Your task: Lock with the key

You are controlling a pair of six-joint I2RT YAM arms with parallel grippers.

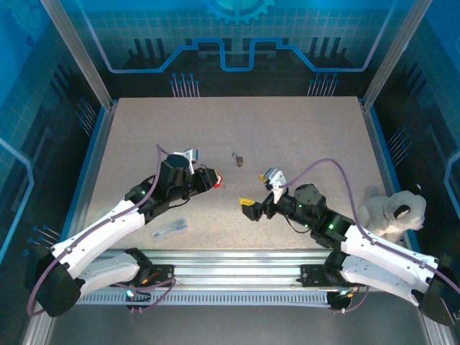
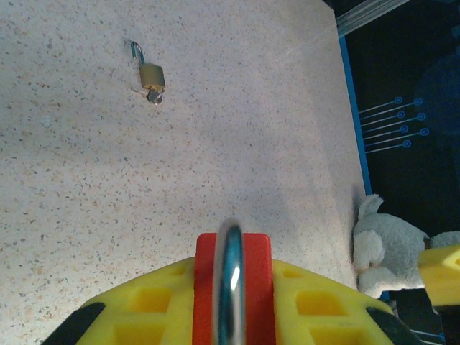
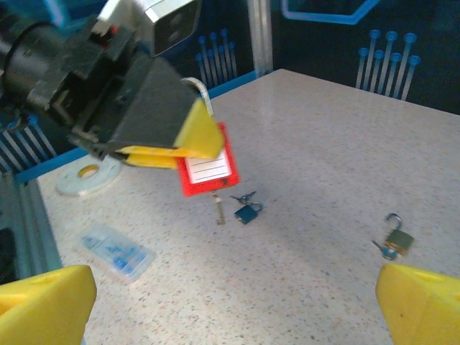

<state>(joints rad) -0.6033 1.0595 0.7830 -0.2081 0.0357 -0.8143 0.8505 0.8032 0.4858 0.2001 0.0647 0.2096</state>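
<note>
My left gripper (image 1: pixel 208 180) is shut on the red padlock (image 3: pixel 207 167) and holds it above the table, its silver shackle (image 2: pixel 231 280) running up between the yellow fingers (image 2: pixel 144 305). Just below the padlock a small blue padlock with its keys rests on the table. A thin brass-coloured shaft (image 3: pixel 218 210) points down from under the padlock; I cannot tell whether it sits in the lock. My right gripper (image 1: pixel 249 207) stands wide open and holds nothing, a short way to the right of the padlock.
A small brass padlock (image 1: pixel 238 159) lies farther back on the table. A clear plastic bag (image 1: pixel 170 228) lies near the front left. A white disc (image 3: pixel 88 175) sits behind the left arm. A plush toy (image 1: pixel 392 210) rests beyond the right rail.
</note>
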